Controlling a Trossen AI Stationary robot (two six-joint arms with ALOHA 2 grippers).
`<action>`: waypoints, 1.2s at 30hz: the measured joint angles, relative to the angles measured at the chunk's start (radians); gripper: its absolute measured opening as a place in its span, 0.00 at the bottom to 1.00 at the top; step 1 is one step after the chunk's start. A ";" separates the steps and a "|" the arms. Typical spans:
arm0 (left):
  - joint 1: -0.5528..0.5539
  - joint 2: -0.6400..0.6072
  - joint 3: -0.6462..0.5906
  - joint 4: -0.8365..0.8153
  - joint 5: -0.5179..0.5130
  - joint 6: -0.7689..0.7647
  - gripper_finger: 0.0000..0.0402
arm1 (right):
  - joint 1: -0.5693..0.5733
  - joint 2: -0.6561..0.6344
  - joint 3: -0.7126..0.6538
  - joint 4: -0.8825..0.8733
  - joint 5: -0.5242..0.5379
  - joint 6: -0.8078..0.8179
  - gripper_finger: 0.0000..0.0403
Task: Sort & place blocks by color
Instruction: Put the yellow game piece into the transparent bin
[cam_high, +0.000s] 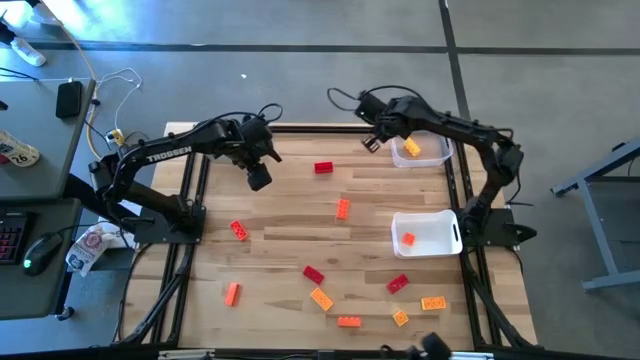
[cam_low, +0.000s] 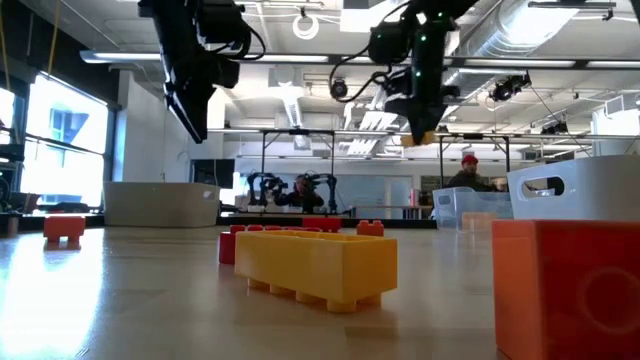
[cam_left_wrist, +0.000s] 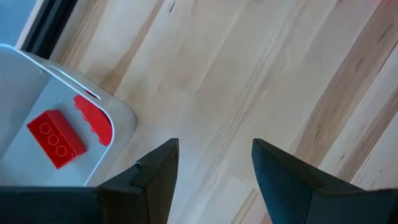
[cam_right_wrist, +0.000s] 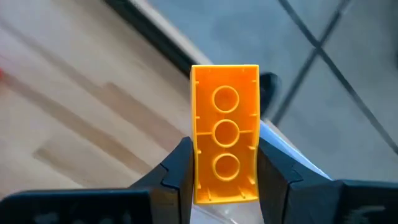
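Holding a yellow-orange block (cam_right_wrist: 225, 134) between its clenched fingers (cam_right_wrist: 176, 168), the right gripper (cam_high: 372, 141) hangs above the far right part of the worktop (cam_high: 290, 215), just beside the far bin (cam_high: 440, 155). That bin already contains one yellow-orange block (cam_high: 412, 148). The near bin (cam_high: 440, 236), closer to the front on the right side, holds a single orange block (cam_high: 408, 239).

The left gripper (cam_high: 259, 177) hovers over the far left-centre of the worktop with its fingers (cam_left_wrist: 157, 168) spread apart and nothing between them. Its wrist camera shows bare wood under the fingers and, at one edge, a white bin (cam_left_wrist: 37, 99) cut off by the frame, with two red blocks (cam_left_wrist: 56, 138) inside; this bin cannot be made out in the high view, where the arm covers that spot.

Loose blocks lie scattered on the worktop: a red one (cam_high: 323, 168) far centre, an orange one (cam_high: 343, 208) mid-table, a red-orange one (cam_high: 239, 230) to the left, and a cluster (cam_high: 321, 298) of red, orange and yellow-orange pieces near the front edge. Exact shades of the small front pieces are hard to judge.

Seen from table height, a yellow block (cam_low: 315, 266) and part of an orange block (cam_low: 565, 285), cut off at the frame edge, hide much of the worktop behind them. A person (cam_low: 466, 175) sits in the room beyond.
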 joint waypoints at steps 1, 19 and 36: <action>-0.001 0.000 0.000 0.003 0.000 0.000 0.47 | -0.004 -0.014 0.000 -0.026 0.016 0.018 0.25; -0.008 0.000 0.000 0.017 0.003 0.000 0.47 | -0.090 -0.045 -0.001 -0.380 0.140 0.326 0.25; -0.008 0.000 0.000 0.114 0.003 0.018 0.47 | -0.259 -0.042 -0.372 -0.056 -0.015 0.136 0.25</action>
